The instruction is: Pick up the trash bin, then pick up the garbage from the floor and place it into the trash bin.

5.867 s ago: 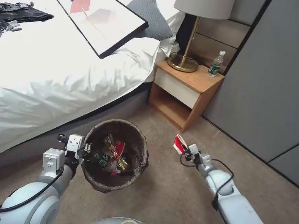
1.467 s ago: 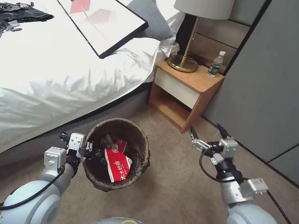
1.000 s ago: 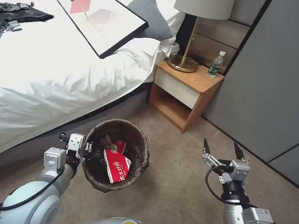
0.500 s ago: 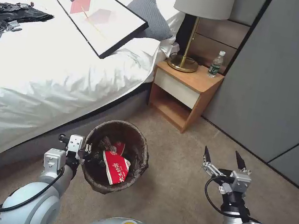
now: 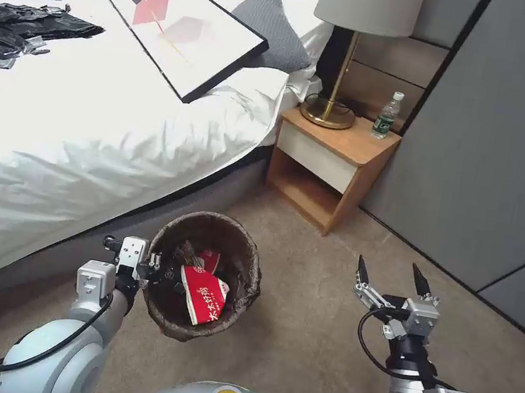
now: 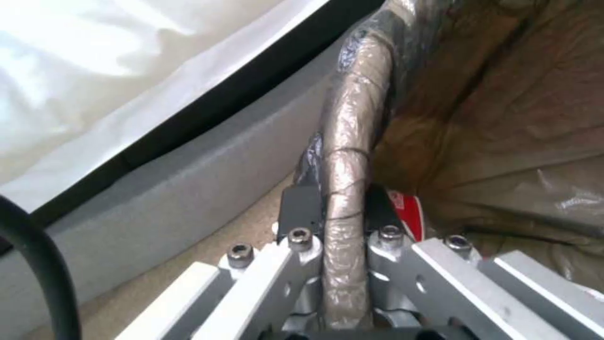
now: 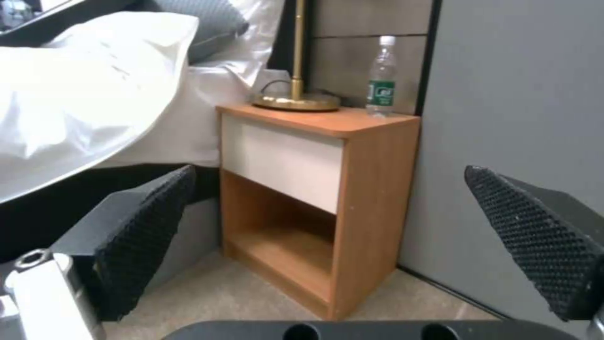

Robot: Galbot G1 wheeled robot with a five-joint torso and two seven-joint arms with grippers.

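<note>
The left claw is clamped on the near-left rim of the trash bin, held above the carpet beside the bed. A red carton lies inside. The right claw gapes wide, empty, facing the nightstand.

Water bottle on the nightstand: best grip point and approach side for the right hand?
Grip the water bottle at mid-body, around the green label, coming level from the open room-facing front. It stands upright near the nightstand back corner, wall panels behind it, lamp base beside it. The right hand is open and facing it.
</note>
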